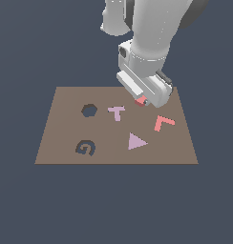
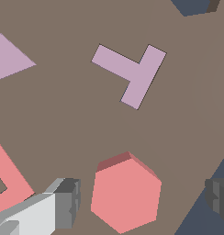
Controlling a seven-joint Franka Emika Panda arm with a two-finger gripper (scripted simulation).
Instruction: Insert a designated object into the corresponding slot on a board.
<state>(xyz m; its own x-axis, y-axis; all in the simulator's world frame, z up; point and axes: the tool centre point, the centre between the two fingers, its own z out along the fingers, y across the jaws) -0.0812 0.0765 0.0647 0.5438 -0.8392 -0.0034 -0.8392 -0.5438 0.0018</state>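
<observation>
End effector (image 2: 143, 199) open, straddling red hexagon (image 2: 126, 193).

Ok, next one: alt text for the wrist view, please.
A coral-red hexagonal block sits on the brown board between the open pincer's two grey fingers, which flank it without touching. Beyond it lie a pink T, part of a pink triangle and part of a red L.

Arm (image 1: 147, 28): glossy white rounded segments, dark joint band near top. Gripper (image 1: 146, 97): white boxy body, dark trim, 2 grey blocky fingers (image 2: 68, 202).
</observation>
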